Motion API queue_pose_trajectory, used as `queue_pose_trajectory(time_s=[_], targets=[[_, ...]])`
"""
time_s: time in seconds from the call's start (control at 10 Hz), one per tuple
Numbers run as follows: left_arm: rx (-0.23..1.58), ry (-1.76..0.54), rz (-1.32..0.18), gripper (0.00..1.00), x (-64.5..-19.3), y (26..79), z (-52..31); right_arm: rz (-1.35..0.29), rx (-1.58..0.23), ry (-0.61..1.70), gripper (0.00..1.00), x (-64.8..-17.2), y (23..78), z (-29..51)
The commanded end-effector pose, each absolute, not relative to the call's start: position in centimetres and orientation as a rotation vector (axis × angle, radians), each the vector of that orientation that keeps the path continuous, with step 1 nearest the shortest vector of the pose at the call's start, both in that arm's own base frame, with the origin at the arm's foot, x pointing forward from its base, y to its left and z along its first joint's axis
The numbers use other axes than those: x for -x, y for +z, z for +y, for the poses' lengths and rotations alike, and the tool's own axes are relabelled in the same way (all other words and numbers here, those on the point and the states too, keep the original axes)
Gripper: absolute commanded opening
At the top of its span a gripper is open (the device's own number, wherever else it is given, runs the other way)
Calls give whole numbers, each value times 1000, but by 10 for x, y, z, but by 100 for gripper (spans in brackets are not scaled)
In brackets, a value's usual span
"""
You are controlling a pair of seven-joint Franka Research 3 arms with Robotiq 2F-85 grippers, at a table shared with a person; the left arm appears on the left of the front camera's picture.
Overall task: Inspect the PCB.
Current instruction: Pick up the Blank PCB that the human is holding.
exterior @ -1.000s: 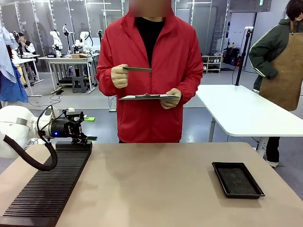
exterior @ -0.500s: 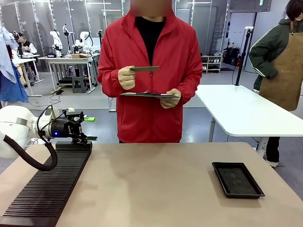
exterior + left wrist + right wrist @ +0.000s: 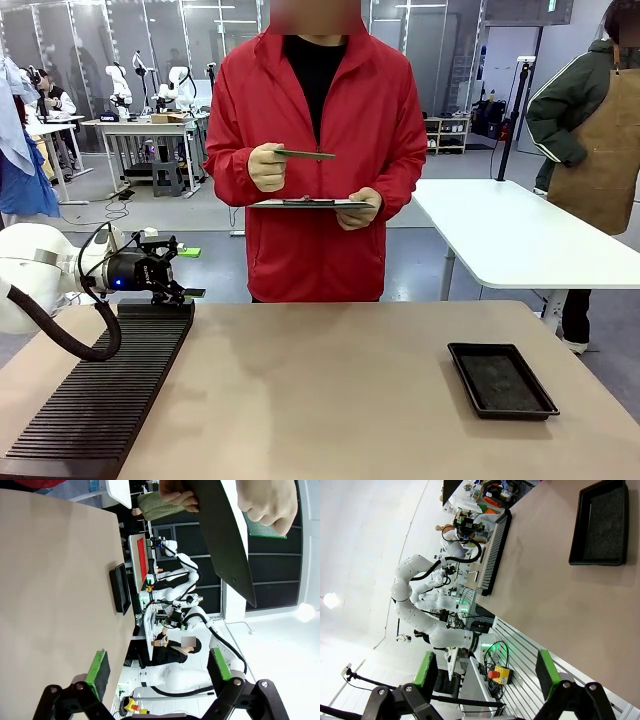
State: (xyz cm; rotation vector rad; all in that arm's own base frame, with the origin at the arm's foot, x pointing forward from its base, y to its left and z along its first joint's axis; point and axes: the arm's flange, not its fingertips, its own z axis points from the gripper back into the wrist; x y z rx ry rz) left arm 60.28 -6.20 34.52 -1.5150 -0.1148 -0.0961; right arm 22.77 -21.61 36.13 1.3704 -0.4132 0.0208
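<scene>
Across the table, a person in a red jacket holds the PCB (image 3: pixel 305 154), a thin green board, nearly edge-on at chest height in one hand (image 3: pixel 266 166). Their other hand carries a dark tablet-like slab (image 3: pixel 310 203) just below it. In the left wrist view the PCB (image 3: pixel 266 528) shows as a speckled green patch beyond the slab (image 3: pixel 220 535). My left gripper (image 3: pixel 190 272) hovers open over the far end of the black ridged rack (image 3: pixel 100 400), its green pads (image 3: pixel 97 667) wide apart and nothing between them. My right gripper (image 3: pixel 485 672) is open and holds nothing.
A shallow black tray (image 3: pixel 500 380) lies on the table's right side, and it is also in the right wrist view (image 3: pixel 600 527). The ridged rack (image 3: pixel 495 550) runs along the left edge. A second person in a brown apron (image 3: pixel 600 130) stands by a white table at far right.
The person has lowered the PCB slightly. The slab shifted a little. My left arm stayed still.
</scene>
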Motion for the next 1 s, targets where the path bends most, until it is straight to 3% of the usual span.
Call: queue_pose_trajectory(time_s=[0.0,0.7,0.9], targets=[[1514,-98,-113,100,-603,345,-62,-421,-1379,24,100,-227,362,-216],[1515,-96,-115,100,-603,345,-62,-421,-1379,24,100,-227,362,-216],[1501,-117,-67,100,-565,373,-4,-421,-1379,24,100,-227,362,-216]])
